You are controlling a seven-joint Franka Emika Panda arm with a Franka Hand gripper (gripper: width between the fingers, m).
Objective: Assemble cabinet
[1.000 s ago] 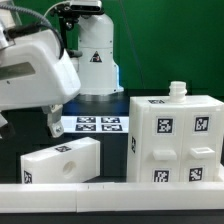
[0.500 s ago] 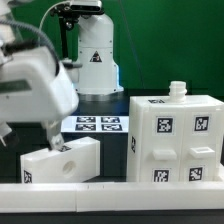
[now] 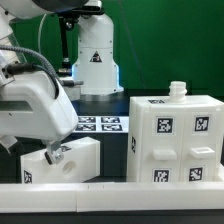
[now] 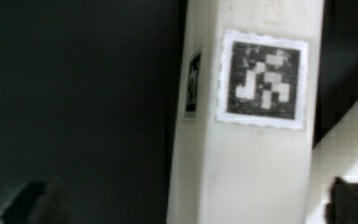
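At the exterior view's left of the desk point(image 3: 113, 160), the spread claw point(image 3: 55, 152) straddles the small cabinet part point(image 3: 82, 160), fingers point(image 4: 25, 205) clear of its long edges, with open room toward the big box point(image 3: 175, 140).

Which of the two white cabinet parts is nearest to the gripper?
The low block with a round hole, at the exterior view's left; the gripper hangs just over it. The tall knobbed box stands well apart.

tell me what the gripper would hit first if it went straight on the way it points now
Most likely the small white cabinet part lying just beneath the gripper. In the wrist view that part fills the line ahead, between the open fingers. How close it is cannot be told.
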